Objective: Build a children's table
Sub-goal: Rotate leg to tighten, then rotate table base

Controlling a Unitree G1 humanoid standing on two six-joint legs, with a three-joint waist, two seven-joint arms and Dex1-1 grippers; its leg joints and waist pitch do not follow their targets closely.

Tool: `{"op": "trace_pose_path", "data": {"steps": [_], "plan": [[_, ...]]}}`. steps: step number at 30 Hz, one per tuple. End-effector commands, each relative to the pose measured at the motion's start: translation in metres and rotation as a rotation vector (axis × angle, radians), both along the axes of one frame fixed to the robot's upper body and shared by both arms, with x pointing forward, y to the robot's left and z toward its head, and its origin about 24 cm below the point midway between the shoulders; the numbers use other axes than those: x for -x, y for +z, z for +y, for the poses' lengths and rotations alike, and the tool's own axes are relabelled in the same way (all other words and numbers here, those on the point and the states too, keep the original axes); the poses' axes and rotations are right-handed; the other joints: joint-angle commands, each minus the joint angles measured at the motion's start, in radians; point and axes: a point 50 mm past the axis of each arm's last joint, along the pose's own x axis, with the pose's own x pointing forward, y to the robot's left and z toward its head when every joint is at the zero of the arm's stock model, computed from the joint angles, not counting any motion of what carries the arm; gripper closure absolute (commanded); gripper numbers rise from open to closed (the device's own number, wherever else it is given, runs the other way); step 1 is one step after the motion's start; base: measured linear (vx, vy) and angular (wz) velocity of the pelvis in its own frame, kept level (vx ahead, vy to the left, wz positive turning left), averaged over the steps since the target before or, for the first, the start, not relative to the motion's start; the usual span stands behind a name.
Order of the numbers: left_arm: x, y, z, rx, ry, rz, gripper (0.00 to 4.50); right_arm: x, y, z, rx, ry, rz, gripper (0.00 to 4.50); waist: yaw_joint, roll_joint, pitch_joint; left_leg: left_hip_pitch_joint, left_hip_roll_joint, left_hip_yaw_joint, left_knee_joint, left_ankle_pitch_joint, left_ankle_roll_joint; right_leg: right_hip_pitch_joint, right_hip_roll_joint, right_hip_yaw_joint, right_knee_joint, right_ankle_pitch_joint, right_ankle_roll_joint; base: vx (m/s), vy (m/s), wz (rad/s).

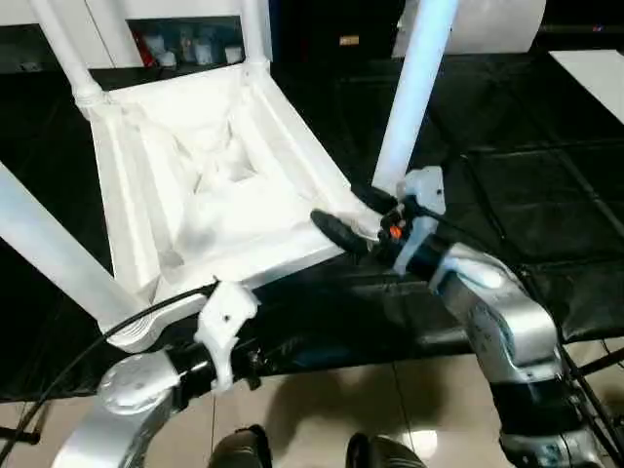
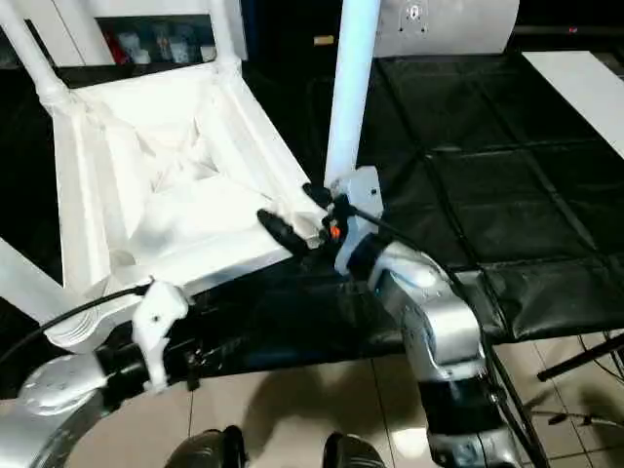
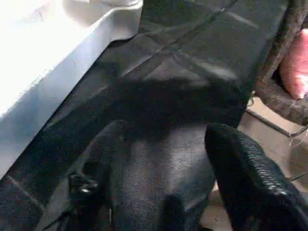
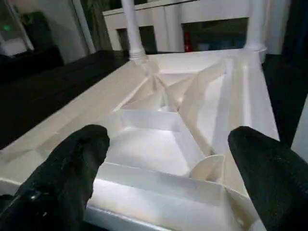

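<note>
The children's table (image 1: 210, 185) lies upside down on the black-covered bench (image 1: 507, 195), filling the upper left and centre of the head views. Its ribbed underside faces up, and four white legs stand in the corner sockets: one rises at the top left (image 1: 63, 49), one at the top centre (image 1: 255, 29), one at the upper right of the tabletop (image 1: 414, 93), and one runs off the left edge (image 1: 49, 249).

The right end effector (image 1: 356, 216) sits at the centre right of the head views, at the tabletop's near right corner, just beside the base of the right-hand leg. Its two black fingers (image 4: 72, 163) stand wide apart with nothing between them; in the right wrist view they frame the ribbed underside, one finger at the lower left and the other at the lower right, and whether they touch the rim cannot be told.

The left arm's wrist (image 1: 224, 327) shows at the lower left of the head views, just below the tabletop's near left corner. In the left wrist view the left end effector (image 3: 159, 159) has its fingers spread and empty, over the black bench cover, with the white table edge at the upper left.

A flat white panel (image 1: 595, 73) lies at the far right on the bench. Light floor tiles (image 1: 390, 390) show along the bottom.
</note>
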Motion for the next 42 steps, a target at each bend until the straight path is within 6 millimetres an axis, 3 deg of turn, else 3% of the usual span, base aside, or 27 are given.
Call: {"op": "trace_pose_path", "data": {"steps": [1, 5, 6, 8, 11, 14, 18, 20, 27, 30, 33, 34, 36, 38, 39, 40, 42], "plan": [[0.005, 0.002, 0.004, 0.002, -0.005, 0.007, 1.36, -0.006, 0.000, -0.011, 0.022, -0.068, -0.011, 0.00, -0.002, -0.002, -0.062, 0.023, 0.066, -0.035, -0.064, -0.184, 0.035, 0.041, -0.087, 0.067, -0.084, -0.242, -0.158, 0.000, 0.000, 0.00], [0.018, 0.003, 0.016, 0.006, -0.018, 0.043, 0.93, -0.020, -0.003, -0.033, 0.061, -0.187, -0.022, 0.00, -0.001, -0.001, -0.064, 0.027, 0.063, -0.032, -0.060, -0.184, 0.033, 0.040, -0.086, 0.068, -0.084, -0.241, -0.162, 0.000, 0.000, 0.00], [0.030, 0.004, 0.027, 0.000, -0.027, 0.081, 0.88, -0.030, -0.002, -0.053, 0.092, -0.276, -0.038, 0.00, 0.000, -0.002, -0.066, 0.027, 0.063, -0.033, -0.059, -0.188, 0.030, 0.042, -0.087, 0.066, -0.081, -0.246, -0.168, 0.000, 0.000, 0.00], [0.038, 0.005, 0.035, -0.004, -0.030, 0.107, 0.69, -0.036, 0.000, -0.068, 0.110, -0.340, -0.048, 0.00, 0.000, -0.001, -0.063, 0.032, 0.063, -0.030, -0.059, -0.196, 0.033, 0.036, -0.082, 0.067, -0.085, -0.253, -0.166, 0.000, 0.000, 0.00], [0.045, 0.008, 0.044, -0.011, -0.029, 0.129, 0.46, -0.041, 0.000, -0.085, 0.135, -0.404, -0.053, 0.00, 0.003, -0.003, -0.062, 0.029, 0.061, -0.031, -0.059, -0.201, 0.033, 0.040, -0.082, 0.066, -0.082, -0.258, -0.168, 0.000, 0.000, 0.00], [0.052, 0.015, 0.066, -0.025, 0.019, 0.137, 0.19, -0.047, -0.006, -0.109, 0.188, -0.504, -0.032, 0.00, -0.002, -0.010, -0.062, 0.026, 0.056, -0.030, -0.057, -0.209, 0.035, 0.043, -0.081, 0.065, -0.083, -0.271, -0.163, 0.000, 0.000, 0.00], [0.051, 0.022, 0.086, -0.062, 0.080, 0.114, 0.01, -0.046, -0.012, -0.112, 0.204, -0.493, -0.016, 0.00, -0.008, -0.015, -0.060, 0.024, 0.055, -0.031, -0.056, -0.216, 0.048, 0.043, -0.078, 0.065, -0.085, -0.286, -0.152, 0.000, 0.000, 0.00], [0.041, 0.034, 0.103, -0.077, 0.144, 0.048, 0.01, -0.038, -0.020, -0.099, 0.191, -0.415, 0.008, 0.00, -0.008, -0.016, -0.061, 0.026, 0.055, -0.030, -0.054, -0.210, 0.053, 0.043, -0.078, 0.065, -0.084, -0.285, -0.148, 0.000, 0.000, 0.00], [0.021, 0.055, 0.112, -0.006, 0.173, -0.053, 0.01, -0.017, -0.046, -0.068, 0.206, -0.273, 0.108, 0.00, -0.006, -0.007, -0.069, 0.031, 0.060, -0.032, -0.055, -0.162, 0.065, 0.044, -0.075, 0.065, -0.069, -0.167, -0.196, 0.000, 0.000, 0.00], [0.013, 0.059, 0.102, 0.039, 0.142, -0.075, 0.01, -0.010, -0.056, -0.055, 0.230, -0.223, 0.139, 0.00, -0.003, -0.006, -0.069, 0.034, 0.061, -0.032, -0.056, -0.183, 0.048, 0.044, -0.079, 0.066, -0.070, -0.195, -0.199, 0.000, 0.000, 0.00], [-0.005, 0.061, 0.077, 0.124, 0.070, -0.107, 0.01, -0.004, -0.070, -0.030, 0.264, -0.174, 0.179, 0.00, 0.001, 0.000, -0.068, 0.035, 0.062, -0.033, -0.058, -0.208, 0.021, 0.043, -0.082, 0.068, -0.071, -0.217, -0.196, 0.000, 0.000, 0.00], [-0.006, 0.061, 0.073, 0.136, 0.058, -0.110, 0.01, -0.005, -0.070, -0.027, 0.267, -0.177, 0.178, 0.00, 0.000, -0.001, -0.068, 0.034, 0.064, -0.035, -0.059, -0.221, 0.007, 0.042, -0.083, 0.068, -0.071, -0.227, -0.195, 0.000, 0.000, 0.00], [-0.010, 0.060, 0.064, 0.155, 0.030, -0.105, 0.01, -0.007, -0.073, -0.022, 0.265, -0.180, 0.189, 0.00, -0.001, 0.000, -0.073, 0.033, 0.063, -0.036, -0.057, -0.218, -0.002, 0.047, -0.084, 0.068, -0.067, -0.211, -0.193, 0.000, 0.000, 0.00], [-0.013, 0.058, 0.053, 0.169, -0.005, -0.103, 0.01, -0.011, -0.074, -0.018, 0.273, -0.197, 0.179, 0.00, -0.003, -0.004, -0.071, 0.034, 0.062, -0.034, -0.056, -0.211, -0.004, 0.045, -0.083, 0.069, -0.068, -0.202, -0.197, 0.000, 0.000, 0.00], [-0.013, 0.058, 0.053, 0.169, -0.005, -0.103, 0.01, -0.011, -0.074, -0.018, 0.273, -0.197, 0.179, 0.00, -0.001, -0.001, -0.072, 0.036, 0.061, -0.033, -0.054, -0.212, -0.006, 0.044, -0.083, 0.070, -0.068, -0.202, -0.197, 0.000, 0.000, 0.00], [-0.018, 0.057, 0.036, 0.190, -0.054, -0.101, 0.01, -0.018, -0.074, -0.012, 0.263, -0.215, 0.181, 0.00, -0.002, -0.005, -0.072, 0.036, 0.064, -0.033, -0.056, -0.218, -0.007, 0.042, -0.085, 0.070, -0.069, -0.211, -0.195, 0.000, 0.000, 0.00], [-0.020, 0.057, 0.030, 0.200, -0.074, -0.102, 0.01, -0.020, -0.074, -0.010, 0.262, -0.221, 0.178, 0.00, 0.000, -0.002, -0.071, 0.035, 0.063, -0.033, -0.053, -0.219, -0.013, 0.044, -0.084, 0.071, -0.068, -0.208, -0.194, 0.000, 0.000, 0.00]]}}
